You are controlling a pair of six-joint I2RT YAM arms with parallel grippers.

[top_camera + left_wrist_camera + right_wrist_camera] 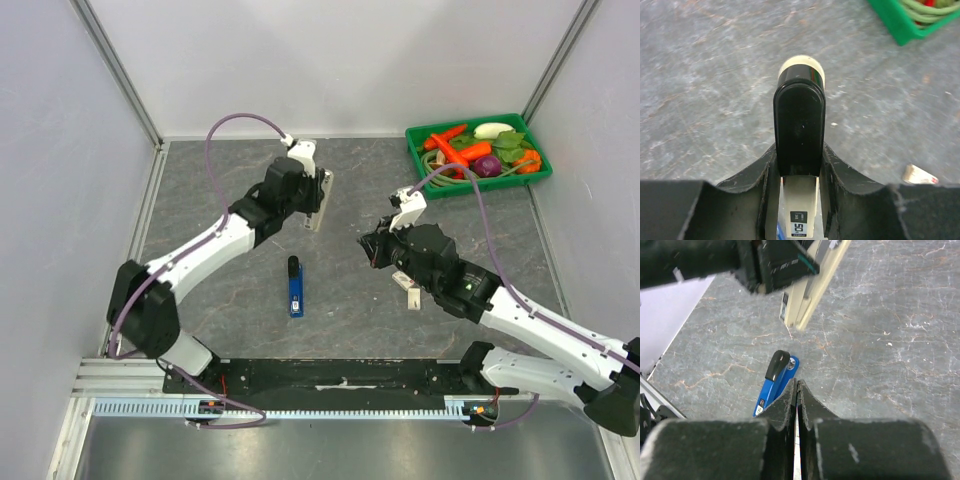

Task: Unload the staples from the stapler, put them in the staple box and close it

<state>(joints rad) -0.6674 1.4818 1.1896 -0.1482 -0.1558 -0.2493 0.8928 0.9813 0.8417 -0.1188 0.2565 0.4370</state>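
- Left wrist view is showing the left gripper [800, 160] grasping a cream-and-black stapler [800, 125]; its fingers [765, 170] are pressing on both sides of the cream body, and the black top is sticking out past the tips.
- Right wrist view is showing the right gripper [796, 387] clenched, its fingertips meeting with only a thin pale line between them; whether anything is caught there I cannot tell.
- Directly past those fingertips a blue stapler [769, 389] with a black handle is lying flat on the grey table [200, 180], apart from both grippers.
- Seen from the top external view, the blue stapler is pointing its black end away from the arm bases.
- The held stapler is hanging off the table just beyond the blue stapler, on the side away from the bases and slightly to the right; from the right wrist it is showing two cream bars side by side.
- The right gripper is hovering to the right of the blue stapler, near it but not touching.
- A small pale piece [410, 293] is lying to the right of the blue stapler, beside the right arm.
- A green tray [500, 181] of vegetables [480, 150] is sitting well apart from the blue stapler, far to its right and back.
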